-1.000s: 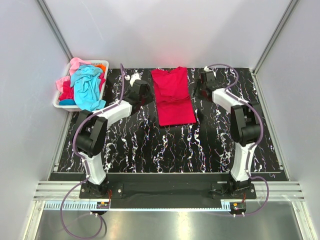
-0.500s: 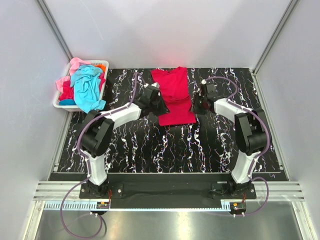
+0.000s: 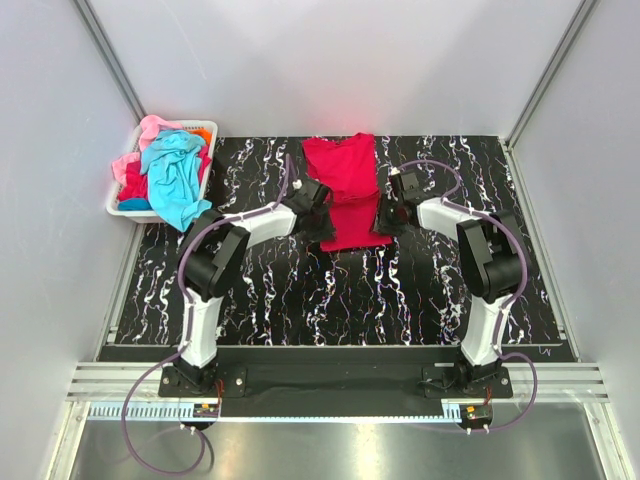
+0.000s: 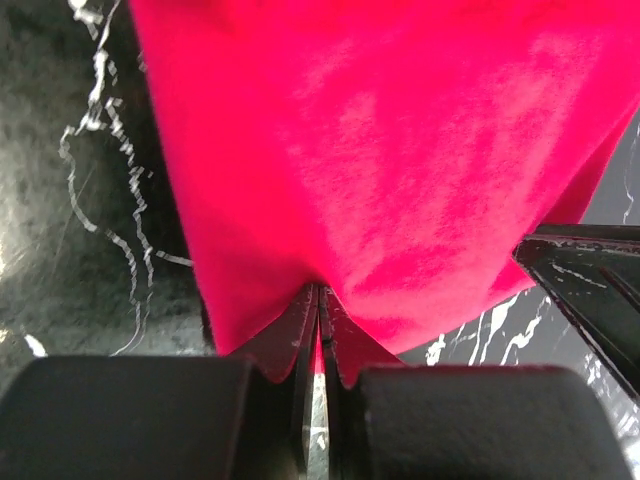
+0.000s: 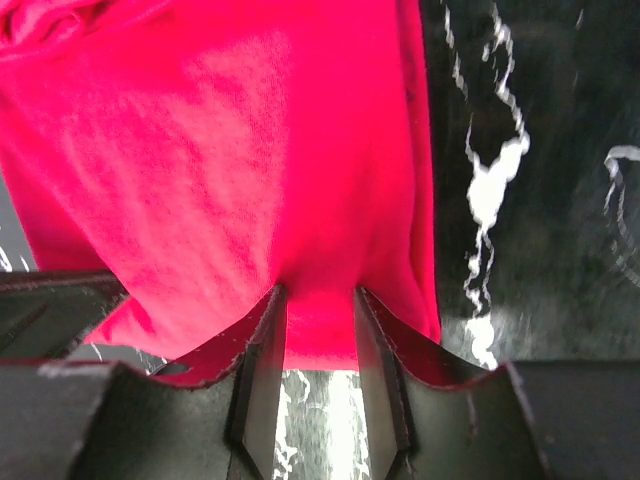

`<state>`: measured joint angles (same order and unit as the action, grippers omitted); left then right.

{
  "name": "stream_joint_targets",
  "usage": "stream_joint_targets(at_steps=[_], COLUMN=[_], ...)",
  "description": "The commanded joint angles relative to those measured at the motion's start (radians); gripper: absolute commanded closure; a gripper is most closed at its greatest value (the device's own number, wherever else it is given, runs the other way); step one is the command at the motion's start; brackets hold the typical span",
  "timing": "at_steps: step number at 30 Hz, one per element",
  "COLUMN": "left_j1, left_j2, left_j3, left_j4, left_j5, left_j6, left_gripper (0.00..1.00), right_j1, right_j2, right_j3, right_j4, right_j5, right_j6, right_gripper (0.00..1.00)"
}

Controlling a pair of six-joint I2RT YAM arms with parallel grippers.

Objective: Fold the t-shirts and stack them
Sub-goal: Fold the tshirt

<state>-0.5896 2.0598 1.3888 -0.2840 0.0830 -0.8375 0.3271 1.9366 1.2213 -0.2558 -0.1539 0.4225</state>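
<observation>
Your crimson t-shirt (image 3: 343,170) lies near the middle of the far half of the black marbled table (image 3: 300,290), folded into a narrow strip. Its long axis runs from 12 o'clock to 6 o'clock in the top view, with the neck end pointing to 12 o'clock, toward the back wall, and the hem end toward your arms. That is the one shirt on the table. Your left gripper (image 3: 325,222) has the hem corner at 7 o'clock of the shirt. In the left wrist view its jaws are pinched almost together, with a thin edge of red cloth caught between them. Your right gripper (image 3: 386,212) is at the opposite hem corner, at 5 o'clock of the shirt. In the right wrist view its jaws stand a little apart, still open at the hem of the same cloth. The cloth lies flat on the table at both pairs of fingertips. At 10 o'clock of the table sits one white basket (image 3: 113,205), heaped with a turquoise t-shirt (image 3: 175,175) draped over its near rim, a pink t-shirt (image 3: 150,128) at the far end, a patch of an orange t-shirt (image 3: 203,133) and a bit of red cloth (image 3: 132,185). You cannot count the garments in that heap exactly.
</observation>
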Motion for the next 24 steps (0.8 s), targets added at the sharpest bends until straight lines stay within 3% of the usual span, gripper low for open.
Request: stream_joint_targets(at_steps=[1, 10, 17, 24], left_j1=[-0.019, -0.072, -0.133, -0.223], left_j2=[0.042, 0.013, -0.136, -0.283], left_j3=[0.052, 0.018, -0.202, -0.448], left_j4=[-0.053, -0.219, -0.311, -0.322], left_j5=[-0.074, -0.27, -0.394, -0.399], left_j6=[0.021, 0.04, -0.012, -0.155], left_gripper=[0.92, 0.9, 0.9, 0.9], right_j1=[0.007, 0.099, 0.259, 0.357], right_j2=[0.05, -0.004, -0.097, -0.232], right_j3=[0.024, -0.158, -0.302, -0.462], right_j4=[-0.016, -0.082, -0.148, -0.175], right_j5=[0.011, 0.066, 0.115, 0.149], right_j6=[-0.005, 0.133, 0.254, 0.375], right_gripper=[0.6, 0.66, 0.68, 0.71])
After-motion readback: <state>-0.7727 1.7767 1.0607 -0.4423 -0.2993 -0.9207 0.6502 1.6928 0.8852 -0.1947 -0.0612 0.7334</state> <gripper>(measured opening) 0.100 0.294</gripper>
